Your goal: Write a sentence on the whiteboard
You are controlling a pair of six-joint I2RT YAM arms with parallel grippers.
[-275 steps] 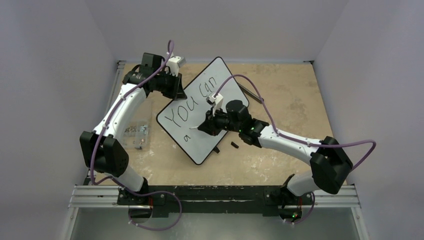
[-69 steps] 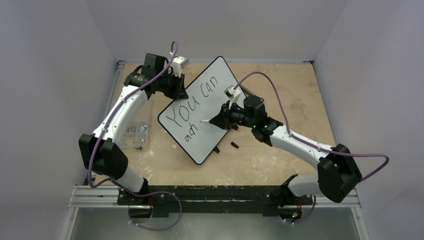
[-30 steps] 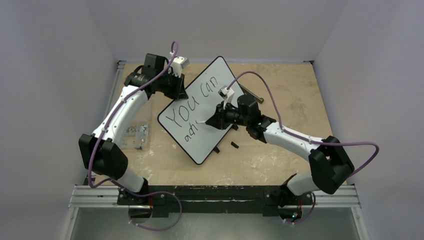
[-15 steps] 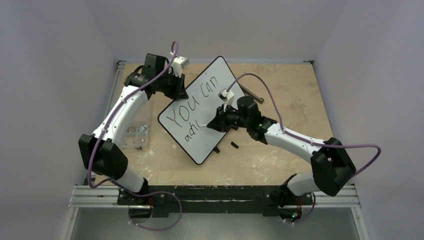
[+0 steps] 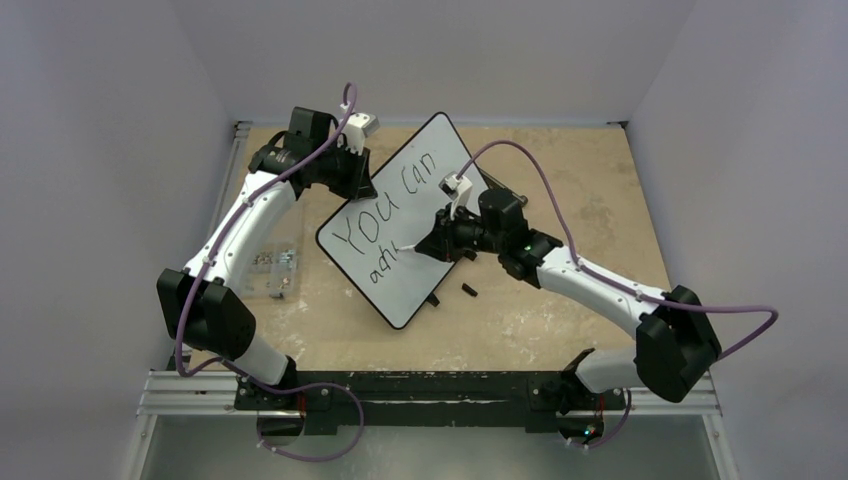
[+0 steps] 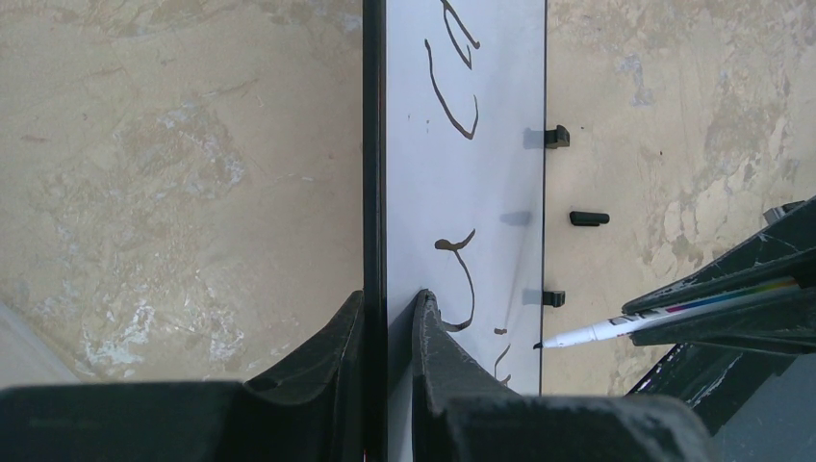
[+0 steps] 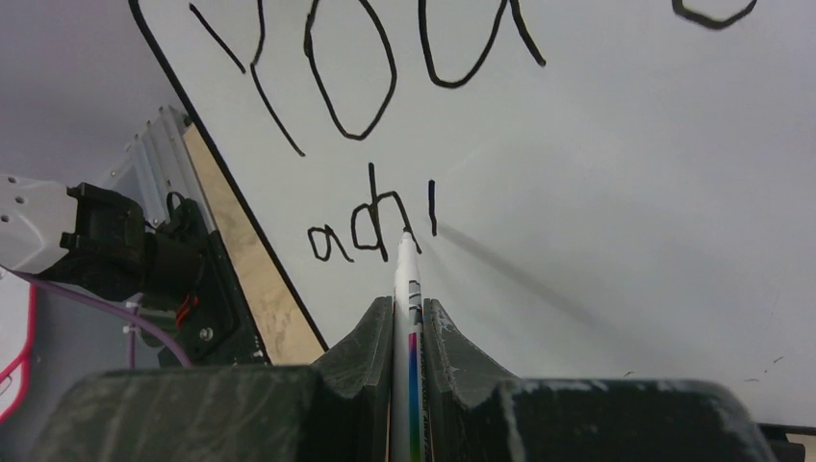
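Back wall point(image 5: 430, 50), left wall point(image 5: 90, 150), right wall point(image 5: 770, 150): plain, matte, pale lilac-grey, closing in table on three sides. Tabletop point(image 5: 590, 170): beige board, mottled, with pale worn blotches and scuffs; same marbled look close up in left wrist view. Thin metal strip point(image 5: 238, 150) along left table edge. Near edge: silver slotted rail point(image 5: 440, 402) across full width, black bar point(image 5: 440, 384) just behind it. Smooth grey surface point(image 5: 450, 450) nearer than rail. Light even, diffuse; shadows soft.
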